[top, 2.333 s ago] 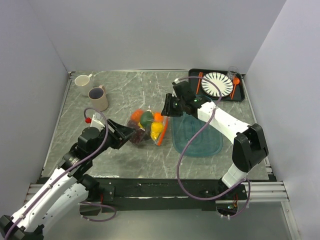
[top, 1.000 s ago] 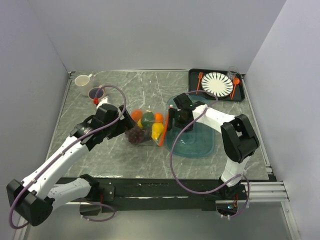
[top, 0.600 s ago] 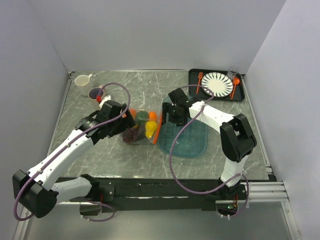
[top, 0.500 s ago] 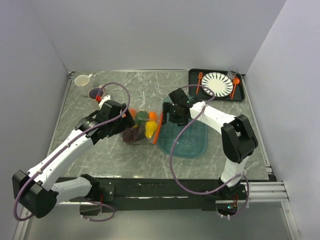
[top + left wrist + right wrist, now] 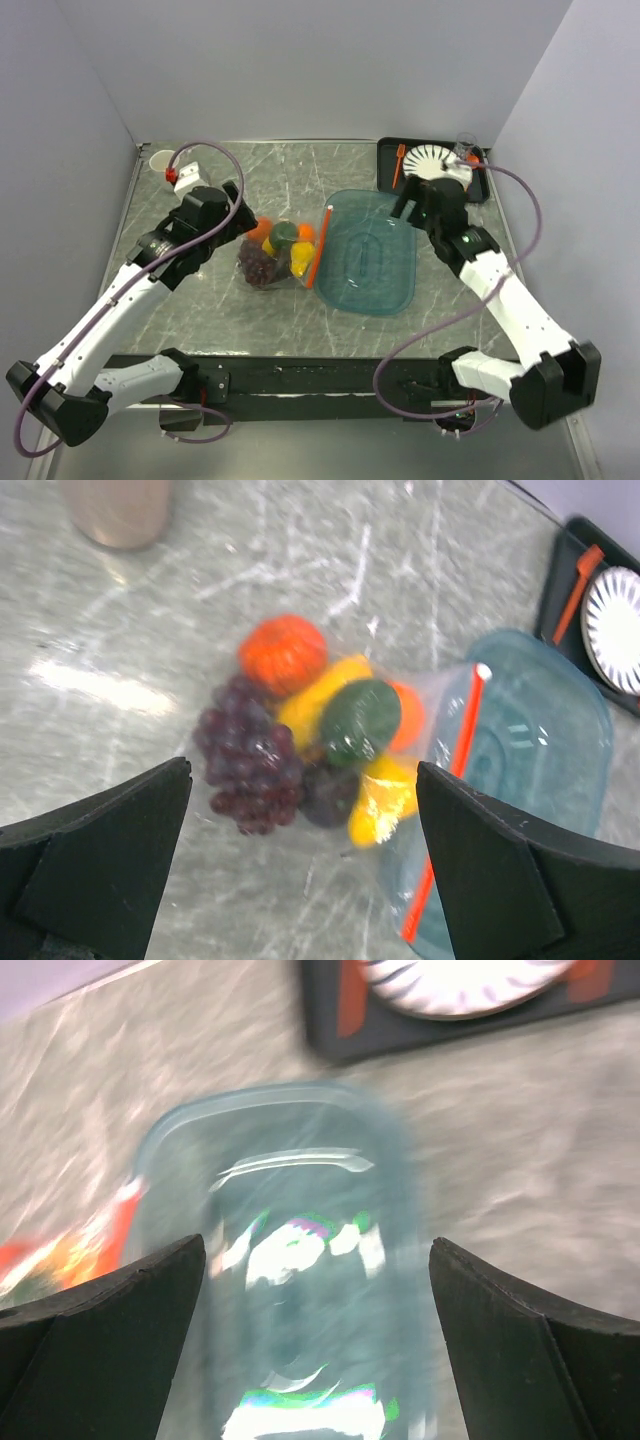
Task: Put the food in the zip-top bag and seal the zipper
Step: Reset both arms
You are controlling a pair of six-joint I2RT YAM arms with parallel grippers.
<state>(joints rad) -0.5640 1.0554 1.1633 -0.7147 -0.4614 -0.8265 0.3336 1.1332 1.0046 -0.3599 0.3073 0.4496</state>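
Top external view shows the zip-top bag [image 5: 278, 255] lying on the table [image 5: 300, 170] just beside the teal tray [image 5: 385, 280], the food [image 5: 330, 730] bunched inside; the zipper [image 5: 452, 770] overlaps the tray's rim (whether it is fully sealed I cannot tell); left gripper [image 5: 300, 772] and right gripper [image 5: 318, 1250] hover spread wide and empty, apart from the bag, probably because the work is nearly finished

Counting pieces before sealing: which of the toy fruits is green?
The dark green rounded piece in the middle of the pile, beside the purple grapes; every other piece is orange, yellow or purple.
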